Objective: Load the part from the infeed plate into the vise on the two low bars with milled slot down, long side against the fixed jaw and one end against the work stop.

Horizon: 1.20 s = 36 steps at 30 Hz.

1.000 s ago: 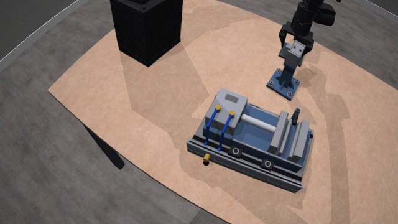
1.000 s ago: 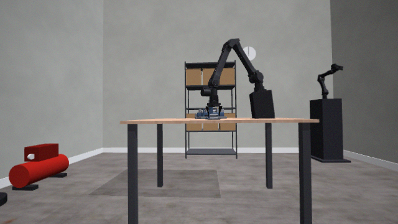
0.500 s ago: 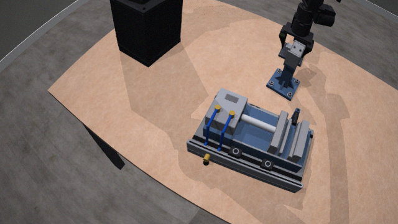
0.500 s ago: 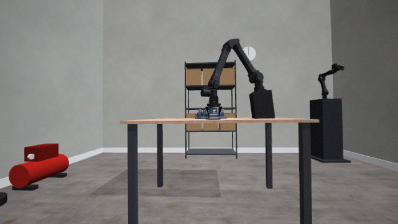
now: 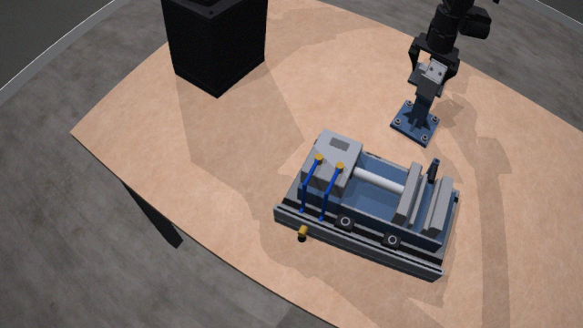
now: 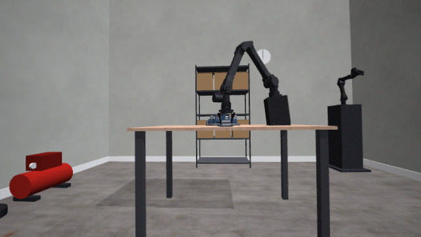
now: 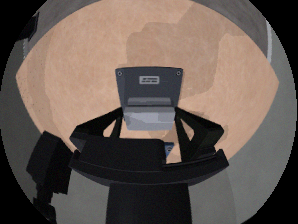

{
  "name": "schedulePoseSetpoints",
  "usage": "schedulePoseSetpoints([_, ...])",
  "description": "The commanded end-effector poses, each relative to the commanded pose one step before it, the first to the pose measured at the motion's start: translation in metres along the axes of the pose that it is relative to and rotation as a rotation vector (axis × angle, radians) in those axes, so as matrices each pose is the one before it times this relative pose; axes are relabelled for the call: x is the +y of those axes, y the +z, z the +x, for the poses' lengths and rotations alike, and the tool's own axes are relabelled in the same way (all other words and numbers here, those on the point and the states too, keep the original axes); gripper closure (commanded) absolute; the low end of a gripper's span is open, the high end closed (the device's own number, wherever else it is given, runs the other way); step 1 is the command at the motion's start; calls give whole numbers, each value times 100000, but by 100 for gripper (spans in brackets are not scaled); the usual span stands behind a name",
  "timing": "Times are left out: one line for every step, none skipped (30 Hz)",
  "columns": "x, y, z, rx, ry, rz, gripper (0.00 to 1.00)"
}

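The part [image 5: 429,82] is a grey block that stands steeply tilted on a blue fixture with a bolted base plate [image 5: 414,122] at the far right of the table. My gripper [image 5: 434,64] is open, with one finger on each side of the part's upper end. In the wrist view the part [image 7: 149,99] lies between my open fingers, and a small label shows on the dark plate beyond it. The vise [image 5: 369,200] stands open in the near middle. Its moving jaw [image 5: 407,193] sits on the white rod [image 5: 378,179]. The fixed jaw [image 5: 439,207] and the work stop [image 5: 433,169] are at its right end.
A tall black pedestal [image 5: 214,41] stands at the back left of the table. A yellow knob [image 5: 301,232] sticks out from the vise's front rail. The table edge runs close to the vise's front. From the far camera the arm [image 6: 245,70] reaches down over the fixture.
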<state>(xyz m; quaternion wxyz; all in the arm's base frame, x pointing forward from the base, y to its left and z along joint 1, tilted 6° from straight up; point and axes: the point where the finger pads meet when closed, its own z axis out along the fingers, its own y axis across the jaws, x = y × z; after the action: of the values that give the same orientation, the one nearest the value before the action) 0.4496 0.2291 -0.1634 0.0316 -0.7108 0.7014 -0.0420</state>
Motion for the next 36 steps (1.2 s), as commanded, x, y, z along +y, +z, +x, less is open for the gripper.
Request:
schedulePoseSetpoints([-1664,-163,-273,-1676,232,2475,19])
schedulePoseSetpoints([0,0,0,1,0,-1,19])
schedulePoseSetpoints([0,0,0,0,0,1,19])
schedulePoseSetpoints([0,0,0,0,0,0,19])
schedulePoseSetpoints([0,0,0,0,0,0,19])
schedulePoseSetpoints([0,0,0,0,0,0,19])
schedulePoseSetpoints([0,0,0,0,0,0,19])
schedulePoseSetpoints([0,0,0,0,0,1,19])
schedulePoseSetpoints([0,0,0,0,0,0,19])
schedulePoseSetpoints([0,0,0,0,0,-1,19])
schedulePoseSetpoints([0,0,0,0,0,0,19])
schedulePoseSetpoints([0,0,0,0,0,0,19])
schedulePoseSetpoints([0,0,0,0,0,0,19])
schedulePoseSetpoints([0,0,0,0,0,0,19])
schedulePoseSetpoints([0,0,0,0,0,0,19])
schedulePoseSetpoints([0,0,0,0,0,0,19])
schedulePoseSetpoints([0,0,0,0,0,0,19])
schedulePoseSetpoints([0,0,0,0,0,0,19])
schedulePoseSetpoints([0,0,0,0,0,0,19])
schedulePoseSetpoints([0,0,0,0,0,0,19])
schedulePoseSetpoints([0,0,0,0,0,0,19])
schedulePoseSetpoints([0,0,0,0,0,0,19])
schedulePoseSetpoints([0,0,0,0,0,0,19])
schedulePoseSetpoints([0,0,0,0,0,0,19])
schedulePoseSetpoints([0,0,0,0,0,0,19])
schedulePoseSetpoints([0,0,0,0,0,0,19])
schedulePoseSetpoints([0,0,0,0,0,0,19])
schedulePoseSetpoints([0,0,0,0,0,0,19])
schedulePoseSetpoints([0,0,0,0,0,0,100])
schedulePoseSetpoints([0,0,0,0,55,0,100])
schedulePoseSetpoints([69,5,38,218,16,-192,100])
schedulePoseSetpoints([21,-1,-8,31,-29,-55,100])
schedulePoseSetpoints([0,-1,0,0,0,0,100])
schedulePoseSetpoints([1,0,-2,-1,-5,0,100])
schedulePoseSetpoints([1,0,0,0,-1,-1,100])
schedulePoseSetpoints([0,0,0,0,0,0,100])
